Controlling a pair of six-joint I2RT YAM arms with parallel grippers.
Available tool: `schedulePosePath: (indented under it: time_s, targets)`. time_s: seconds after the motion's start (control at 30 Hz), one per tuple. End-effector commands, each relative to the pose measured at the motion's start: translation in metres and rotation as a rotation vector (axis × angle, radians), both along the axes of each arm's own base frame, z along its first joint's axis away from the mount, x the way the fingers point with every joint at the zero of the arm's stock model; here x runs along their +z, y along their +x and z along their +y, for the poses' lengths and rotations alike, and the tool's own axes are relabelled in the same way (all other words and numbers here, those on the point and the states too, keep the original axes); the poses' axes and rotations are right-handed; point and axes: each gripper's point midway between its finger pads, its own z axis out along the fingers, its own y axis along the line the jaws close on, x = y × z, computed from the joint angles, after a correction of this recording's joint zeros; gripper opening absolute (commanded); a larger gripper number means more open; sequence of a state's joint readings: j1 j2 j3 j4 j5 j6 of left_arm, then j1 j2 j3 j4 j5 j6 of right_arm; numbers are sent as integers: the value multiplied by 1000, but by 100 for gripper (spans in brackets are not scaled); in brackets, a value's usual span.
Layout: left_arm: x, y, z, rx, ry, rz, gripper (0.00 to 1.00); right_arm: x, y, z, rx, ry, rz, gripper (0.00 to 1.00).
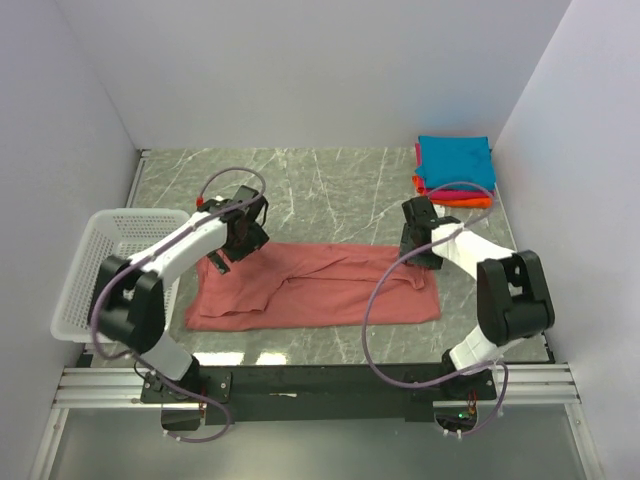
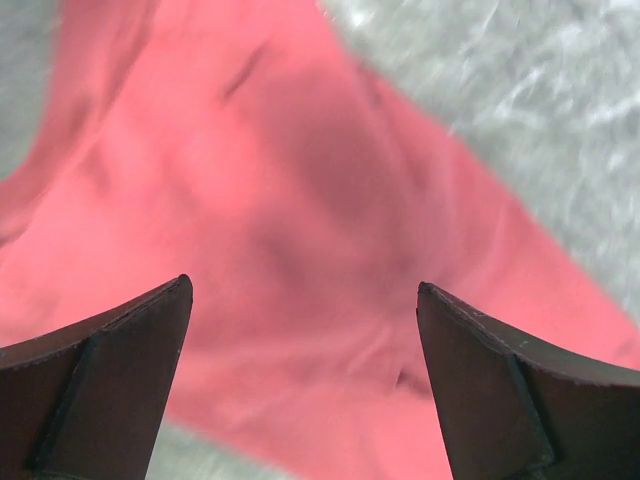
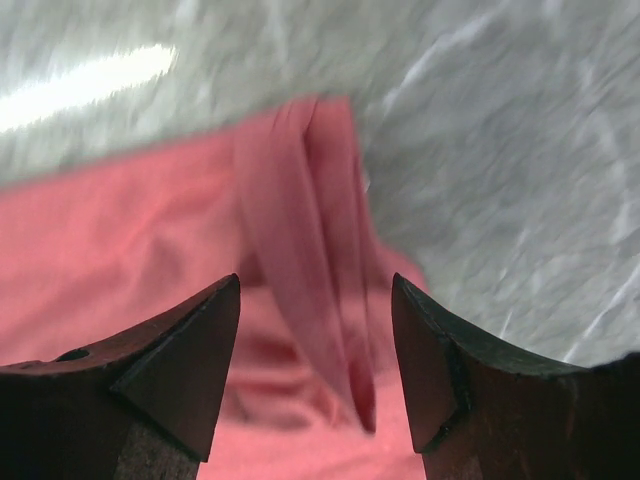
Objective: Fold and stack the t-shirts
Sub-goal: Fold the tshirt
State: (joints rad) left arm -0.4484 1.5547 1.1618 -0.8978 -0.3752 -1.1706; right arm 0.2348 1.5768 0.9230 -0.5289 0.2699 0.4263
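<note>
The salmon t-shirt (image 1: 310,288) lies folded into a long band across the middle of the table. My left gripper (image 1: 240,232) hovers open over its far left corner; the left wrist view shows the red cloth (image 2: 300,220) between the spread fingers. My right gripper (image 1: 418,240) hovers open over the band's far right end, where a folded ridge of cloth (image 3: 310,270) runs between the fingers. A stack of folded tees, teal-blue (image 1: 456,160) on top of magenta-pink and orange (image 1: 462,199), sits at the back right.
A white mesh basket (image 1: 105,262) stands at the left edge of the marble table (image 1: 330,185). White walls close in the left, back and right sides. The black rail and arm bases run along the near edge.
</note>
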Motion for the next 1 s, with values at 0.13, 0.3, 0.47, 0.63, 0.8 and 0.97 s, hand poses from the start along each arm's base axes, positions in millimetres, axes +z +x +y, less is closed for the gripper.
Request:
schedulePosePath:
  time_s: [0.13,0.3,0.47,0.63,0.8,0.97]
  targets:
    - [-53,34,13,-16,-30,47,99,3,30,-57,-218,-138,-15,68]
    - [-69,30,27,13,1,77,100,-4,27,-92,-350,-110,6,68]
    - [-76,27,33,12,11,101,99,6,31,-91,-339,189,-107,68]
    - [-82,41,27,-16,8,108,99,43,41,-51,-140,391,-226,68]
    - [-85,72,22,-41,39,94,100,62,37,-24,-7,461,-266,68]
    - [-90,136,7,-77,56,60,99,59,25,9,92,465,-254,68]
